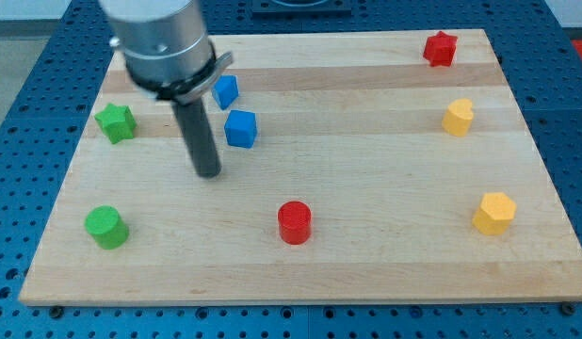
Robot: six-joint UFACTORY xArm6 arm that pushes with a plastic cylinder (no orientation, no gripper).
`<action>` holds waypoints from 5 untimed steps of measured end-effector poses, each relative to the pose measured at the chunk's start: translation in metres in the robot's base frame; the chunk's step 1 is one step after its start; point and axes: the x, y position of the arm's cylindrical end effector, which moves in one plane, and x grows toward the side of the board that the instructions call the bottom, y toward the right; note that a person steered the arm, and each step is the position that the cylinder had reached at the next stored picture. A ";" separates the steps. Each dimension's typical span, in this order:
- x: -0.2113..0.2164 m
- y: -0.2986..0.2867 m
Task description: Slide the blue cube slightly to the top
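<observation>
Two blue blocks lie in the upper left part of the wooden board (366, 264). A blue cube (240, 128) sits below and slightly right of another blue block (225, 91), whose shape I cannot make out. My tip (208, 173) rests on the board just below and to the left of the blue cube, a short gap from it. The rod rises from the tip toward the view's top left, and its grey mount partly covers the board's upper left corner.
A green star (115, 122) and a green cylinder (106, 227) lie at the left. A red cylinder (294, 222) lies at the bottom middle. A red star (441, 48), a yellow heart-like block (458, 118) and a yellow hexagon (493, 213) lie at the right.
</observation>
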 end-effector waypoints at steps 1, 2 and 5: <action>-0.018 0.009; -0.050 0.030; -0.020 -0.031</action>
